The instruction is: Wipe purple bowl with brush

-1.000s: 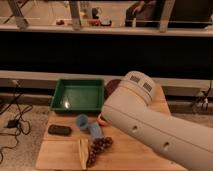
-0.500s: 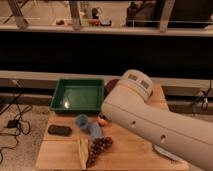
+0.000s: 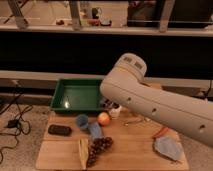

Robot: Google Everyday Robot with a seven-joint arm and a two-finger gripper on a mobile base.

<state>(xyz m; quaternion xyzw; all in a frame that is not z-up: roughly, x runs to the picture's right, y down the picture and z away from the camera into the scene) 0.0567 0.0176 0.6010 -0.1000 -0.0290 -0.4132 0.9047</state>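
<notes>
The tool (image 3: pixel 111 106), mostly hidden under the white arm (image 3: pixel 150 100), apart or together I cannot tell, has the green tray (image 3: pixel 75 95) at its left and an orange (image 3: pixel 103 118) well below it; the purple bowl is hidden.

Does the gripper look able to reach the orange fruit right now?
Probably yes: the gripper shows under the arm by the green tray corner, well above the fruit, with nothing seen between them.

On the bench (image 3: pixel 135 145), a tray (image 3: pixel 80 97) sits back left, an orange (image 3: pixel 103 118) before it, grapes (image 3: pixel 98 147) nearer; the gripper seems hidden behind the arm (image 3: pixel 160 105).
</notes>
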